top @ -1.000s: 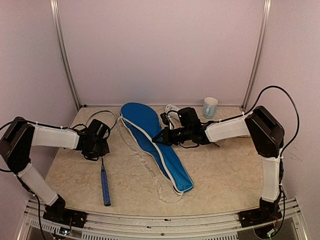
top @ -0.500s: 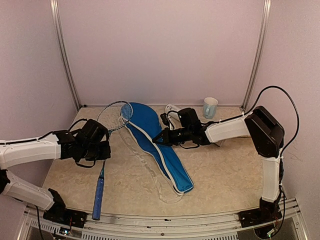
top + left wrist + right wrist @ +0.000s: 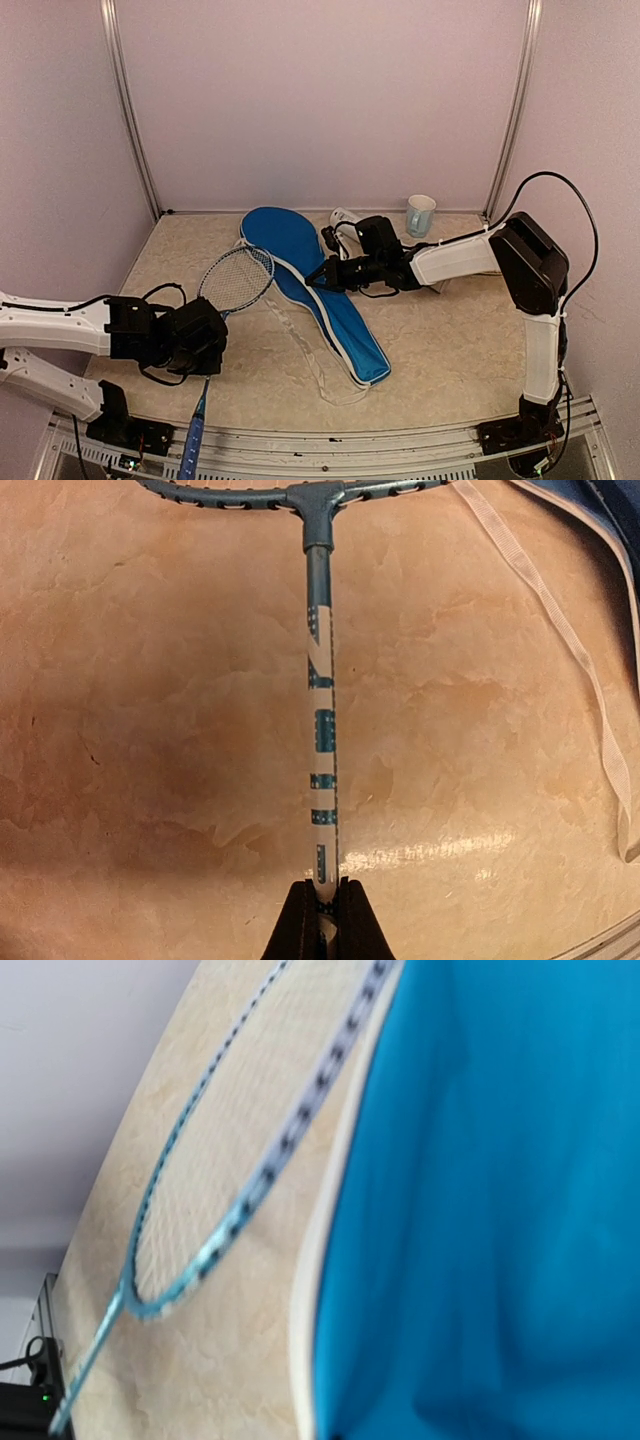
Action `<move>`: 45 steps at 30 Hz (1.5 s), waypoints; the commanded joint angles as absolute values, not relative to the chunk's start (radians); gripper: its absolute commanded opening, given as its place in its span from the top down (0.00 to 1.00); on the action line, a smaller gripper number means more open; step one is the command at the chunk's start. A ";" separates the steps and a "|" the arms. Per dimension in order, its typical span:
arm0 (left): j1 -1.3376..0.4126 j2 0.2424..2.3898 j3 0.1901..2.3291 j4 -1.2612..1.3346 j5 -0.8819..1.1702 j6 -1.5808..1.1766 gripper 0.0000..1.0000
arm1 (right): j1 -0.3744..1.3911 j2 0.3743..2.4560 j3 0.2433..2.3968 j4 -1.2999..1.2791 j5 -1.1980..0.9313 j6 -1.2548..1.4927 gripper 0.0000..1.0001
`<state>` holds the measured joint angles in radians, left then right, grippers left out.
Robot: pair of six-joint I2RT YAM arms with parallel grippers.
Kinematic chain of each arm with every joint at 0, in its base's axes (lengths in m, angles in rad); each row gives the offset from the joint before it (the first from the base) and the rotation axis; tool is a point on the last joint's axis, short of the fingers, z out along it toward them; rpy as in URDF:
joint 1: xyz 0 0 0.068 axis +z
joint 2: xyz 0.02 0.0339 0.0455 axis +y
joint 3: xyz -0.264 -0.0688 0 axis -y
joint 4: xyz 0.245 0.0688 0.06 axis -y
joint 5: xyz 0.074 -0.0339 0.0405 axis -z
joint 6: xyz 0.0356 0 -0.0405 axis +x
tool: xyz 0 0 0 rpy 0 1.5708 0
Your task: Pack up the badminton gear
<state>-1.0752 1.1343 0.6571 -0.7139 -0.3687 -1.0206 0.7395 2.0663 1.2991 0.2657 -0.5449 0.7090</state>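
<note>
Blue-handled racket (image 3: 236, 281), head far, handle nearest.

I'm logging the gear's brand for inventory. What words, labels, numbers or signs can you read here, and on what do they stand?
Racket: blue block print runs along its shaft in the left wrist view, but it does not read as words, so there is nothing to quote.
Cover: no lettering shows on the side in view.
Mug: too small to tell whether it carries any print.
No text here can be read.

The tabletop (image 3: 150, 780) looks glossy, the cover (image 3: 297, 252) matt cloth, the racket shaft (image 3: 320, 730) smooth
</note>
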 commanded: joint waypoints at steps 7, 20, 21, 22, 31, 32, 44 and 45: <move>-1.283 1.195 0.715 -0.841 -0.488 -1.186 1.00 | 0.739 2.033 1.319 0.293 -0.520 0.719 1.00; -1.258 1.237 0.765 -0.733 -0.546 -0.998 1.00 | 0.749 2.023 1.325 0.301 -0.571 0.702 1.00; -1.236 1.233 0.764 -0.703 -0.535 -0.966 1.00 | 0.752 2.022 1.325 0.299 -0.573 0.699 1.00; -1.211 1.228 0.762 -0.677 -0.515 -0.941 1.00 | 0.752 2.019 1.325 0.298 -0.575 0.698 1.00; -1.133 1.281 0.753 -0.535 -0.471 -0.810 1.00 | 0.758 2.016 1.344 0.281 -0.590 0.684 1.00; -1.137 1.290 0.751 -0.523 -0.460 -0.807 1.00 | 0.758 2.016 1.347 0.277 -0.588 0.679 1.00; -1.243 1.303 0.724 -0.441 -0.500 -0.826 1.00 | 0.761 2.055 1.418 0.214 -0.609 0.645 1.00; -1.232 1.308 0.729 -0.432 -0.511 -0.815 1.00 | 0.764 2.060 1.421 0.213 -0.616 0.646 1.00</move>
<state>-1.2343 1.3186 0.7280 -0.5159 -0.4549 -0.8505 0.7467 2.0644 1.3823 0.2100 -0.5682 0.6640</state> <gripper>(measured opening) 0.026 0.004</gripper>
